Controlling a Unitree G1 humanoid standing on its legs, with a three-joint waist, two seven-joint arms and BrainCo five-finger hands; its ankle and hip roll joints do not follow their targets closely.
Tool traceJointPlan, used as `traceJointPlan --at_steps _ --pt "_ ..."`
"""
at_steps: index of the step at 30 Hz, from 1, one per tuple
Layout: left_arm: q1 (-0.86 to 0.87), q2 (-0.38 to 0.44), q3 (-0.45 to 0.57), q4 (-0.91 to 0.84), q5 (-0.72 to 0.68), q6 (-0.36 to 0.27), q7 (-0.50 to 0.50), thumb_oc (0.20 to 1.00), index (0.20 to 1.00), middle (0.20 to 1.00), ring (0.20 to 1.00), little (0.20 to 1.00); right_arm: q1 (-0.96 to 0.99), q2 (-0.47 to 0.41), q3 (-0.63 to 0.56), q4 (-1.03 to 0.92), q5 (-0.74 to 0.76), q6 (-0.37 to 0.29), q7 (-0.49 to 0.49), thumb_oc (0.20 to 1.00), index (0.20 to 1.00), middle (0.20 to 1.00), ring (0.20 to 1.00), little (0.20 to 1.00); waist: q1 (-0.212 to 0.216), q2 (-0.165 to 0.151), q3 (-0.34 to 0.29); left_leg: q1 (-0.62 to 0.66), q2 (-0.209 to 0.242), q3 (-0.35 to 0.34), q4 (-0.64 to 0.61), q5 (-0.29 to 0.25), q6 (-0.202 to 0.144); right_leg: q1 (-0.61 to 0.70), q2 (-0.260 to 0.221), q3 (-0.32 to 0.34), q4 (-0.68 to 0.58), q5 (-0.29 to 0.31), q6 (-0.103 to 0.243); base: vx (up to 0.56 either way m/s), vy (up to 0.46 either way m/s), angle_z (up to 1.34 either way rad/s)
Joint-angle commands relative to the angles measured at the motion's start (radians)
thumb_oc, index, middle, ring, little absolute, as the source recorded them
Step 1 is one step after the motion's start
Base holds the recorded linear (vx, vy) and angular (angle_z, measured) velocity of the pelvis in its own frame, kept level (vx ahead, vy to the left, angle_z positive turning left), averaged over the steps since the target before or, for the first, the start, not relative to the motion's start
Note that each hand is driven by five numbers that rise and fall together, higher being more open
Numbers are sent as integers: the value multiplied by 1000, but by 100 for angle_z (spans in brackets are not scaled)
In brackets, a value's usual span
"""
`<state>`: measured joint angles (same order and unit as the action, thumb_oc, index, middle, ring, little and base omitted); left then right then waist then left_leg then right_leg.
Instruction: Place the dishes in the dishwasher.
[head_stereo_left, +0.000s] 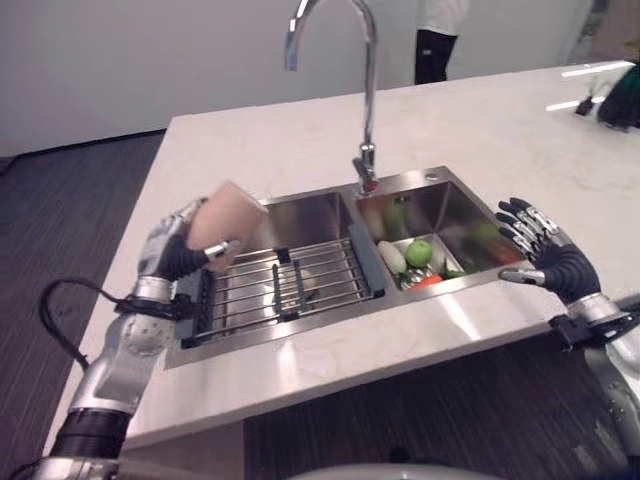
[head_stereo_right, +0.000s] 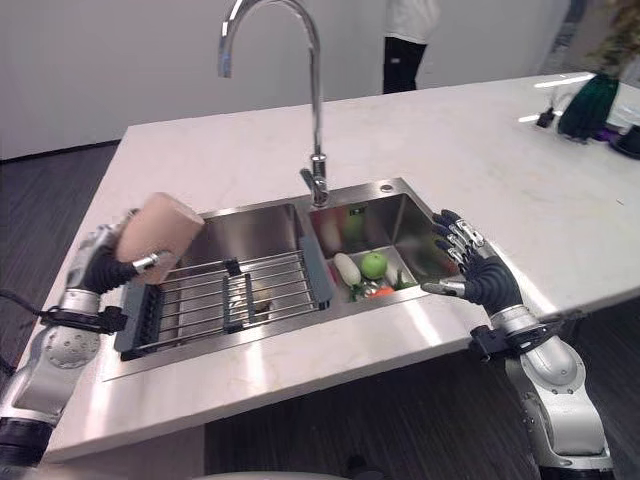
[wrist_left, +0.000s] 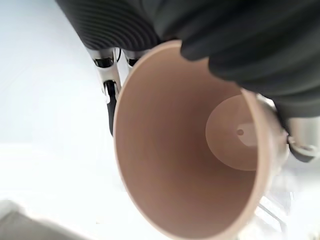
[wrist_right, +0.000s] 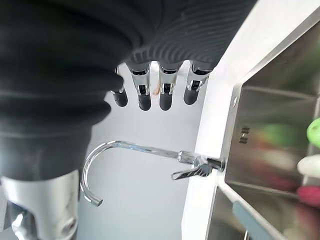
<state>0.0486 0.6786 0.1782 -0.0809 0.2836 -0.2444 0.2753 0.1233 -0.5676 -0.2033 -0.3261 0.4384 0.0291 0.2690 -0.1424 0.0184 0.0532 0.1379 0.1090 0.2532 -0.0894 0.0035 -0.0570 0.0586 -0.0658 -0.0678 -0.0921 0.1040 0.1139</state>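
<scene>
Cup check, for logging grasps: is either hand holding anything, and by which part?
The left hand holds a tan cup by its side wall, above the sink rack. The right hand is open and holds nothing.

Even, bright indoor light with mild glare and some motion blur.
The pale countertop (head_stereo_left: 480, 130) washes out near its far right edge, the steel sink (head_stereo_right: 260, 225) carries soft reflections, the cup (head_stereo_left: 225, 225) and the vegetables (wrist_right: 310, 150) look smeared, and the left wrist view blows out white behind the cup.
</scene>
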Motion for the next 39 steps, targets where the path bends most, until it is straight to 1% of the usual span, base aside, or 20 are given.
traceJointPlan --at_steps 1,3,4,5,6,8,10,12,14,17,18,20,22,23,25,26,27,32,34,39 --pt "-39 -29 86 -75 -250 -73 25 200 200 200 200 200 -65 -3 -41 -102 9 -42 -54 1000 1000 1000 1000 1000 40 -14 1 30 134 -19 10 53 -94 55 -50 -52 5 -96 9 -18 -304 59" --pt "25 -113 117 -179 -325 -85 -28 200 200 200 200 200 -63 9 -46 -115 6 -44 -67 1000 1000 1000 1000 1000 77 -14 24 -12 153 -66 31 115 -111 57 -32 -61 5 -97 -12 -65 -235 62" --pt "38 -135 120 -201 -347 -89 -45 200 200 200 200 200 -60 12 -45 -120 -1 -47 -76 1000 1000 1000 1000 1000 84 -14 28 -20 161 -77 27 120 -119 62 -28 -66 5 -108 -13 -193 -164 59" --pt "60 -202 106 -252 -444 -106 -102 200 200 200 200 200 -52 20 -45 -136 -31 -63 -110 1000 1000 1000 1000 1000 106 -17 51 -64 187 -66 12 174 -132 69 -19 -97 5 -116 -17 -274 -144 60" --pt "65 -227 86 -271 -505 -120 -129 200 200 200 200 200 -53 20 -39 -135 -46 -88 -134 1000 1000 1000 1000 1000 114 -23 64 -96 187 -53 15 180 -133 68 -17 -122 5 -118 -20 -436 -142 79" --pt "69 -244 74 -282 -595 -145 -155 200 200 200 200 200 -65 -3 -42 -127 -32 -117 -148 1000 1000 1000 1000 1000 116 -42 71 -86 155 -27 62 123 -112 52 -29 -156 5 -112 -23 -418 -36 136" --pt "21 -252 41 -282 -683 -179 -189 200 200 200 200 200 -58 -31 -78 -109 15 -182 -157 1000 1000 1000 1000 1000 71 -72 60 -22 143 61 329 55 -91 -1 -53 -215 5 -65 -52 -583 49 83" --pt "-13 -256 13 -274 -716 -191 -204 200 200 200 200 200 -67 -25 -80 -95 2 -201 -159 1000 1000 1000 1000 1000 48 -68 52 17 166 80 425 49 -98 -24 -54 -258 5 -46 -67 -477 130 116" --pt "-47 -263 -26 -264 -763 -201 -218 200 200 200 200 200 -89 -32 -70 -86 -4 -202 -178 1000 1000 1000 1000 1000 33 -53 31 92 185 110 429 61 -114 -44 -58 -334 5 -27 -71 -453 307 134" --pt "-76 -270 -53 -258 -791 -196 -229 200 200 200 200 200 -112 -43 -62 -86 13 -202 -214 1000 1000 1000 1000 1000 33 -40 15 136 170 126 363 41 -120 -65 -72 -395 5 -3 -57 -313 371 126" --pt "-84 -276 -56 -266 -818 -174 -252 200 200 200 200 200 -127 -34 -54 -85 13 -202 -248 1000 1000 1000 1000 1000 38 -22 7 178 141 132 245 -42 -116 -108 -100 -413 12 37 -3 -317 534 101" --pt "-89 -278 -56 -281 -830 -153 -274 200 200 200 200 200 -153 -11 -37 -78 -15 -204 -277 1000 1000 1000 1000 1000 51 -21 12 212 84 104 130 -157 -78 -155 -167 -420 15 124 70 -386 691 139" --pt "-98 -274 -68 -299 -819 -146 -262 200 200 200 200 200 -167 20 -17 -73 -58 -224 -307 1000 1000 1000 1000 1000 66 -35 28 202 16 78 78 -211 -45 -183 -242 -437 19 202 100 -399 628 144" --pt "-100 -272 -73 -315 -828 -128 -244 200 200 200 200 200 -163 62 -13 -78 -45 -239 -300 1000 1000 1000 1000 1000 82 -33 45 186 -29 40 43 -214 -33 -198 -295 -425 14 241 124 -491 713 80" --pt "-104 -270 -81 -316 -827 -117 -227 200 200 200 200 200 -155 93 2 -87 -54 -241 -291 1000 1000 1000 1000 1000 91 -26 59 174 -56 -4 21 -206 -21 -210 -313 -388 11 239 127 -362 577 112" --pt "-114 -271 -100 -308 -836 -119 -224 200 200 200 200 200 -146 108 15 -94 -55 -241 -296 1000 1000 1000 1000 1000 84 -19 67 157 -69 -62 9 -189 0 -214 -300 -295 29 242 119 -297 559 113" --pt "-118 -279 -109 -302 -862 -121 -246 200 200 200 200 200 -123 109 6 -111 -53 -253 -310 1000 1000 1000 1000 1000 65 -15 72 126 -74 -130 3 -169 24 -208 -241 -152 108 173 89 -291 508 119" --pt "-129 -294 -143 -305 -877 -115 -264 200 200 200 200 200 -65 69 -27 -153 -34 -258 -301 1000 1000 1000 1000 1000 38 -34 61 44 -98 -295 2 -85 63 -105 -22 99 234 -34 27 -99 215 185" --pt "-120 -301 -155 -320 -874 -106 -254 200 200 200 200 200 -28 67 -27 -167 -37 -262 -296 1000 1000 1000 1000 1000 39 -49 52 29 -117 -341 2 -77 71 -70 18 139 193 -69 3 56 -9 137" --pt "-71 -279 -124 -360 -901 -100 -228 200 200 200 200 200 -43 57 -1 -178 -21 -235 -285 1000 1000 1000 1000 1000 92 -52 44 5 -88 -368 2 -44 43 18 29 77 91 -113 -25 63 -155 50"
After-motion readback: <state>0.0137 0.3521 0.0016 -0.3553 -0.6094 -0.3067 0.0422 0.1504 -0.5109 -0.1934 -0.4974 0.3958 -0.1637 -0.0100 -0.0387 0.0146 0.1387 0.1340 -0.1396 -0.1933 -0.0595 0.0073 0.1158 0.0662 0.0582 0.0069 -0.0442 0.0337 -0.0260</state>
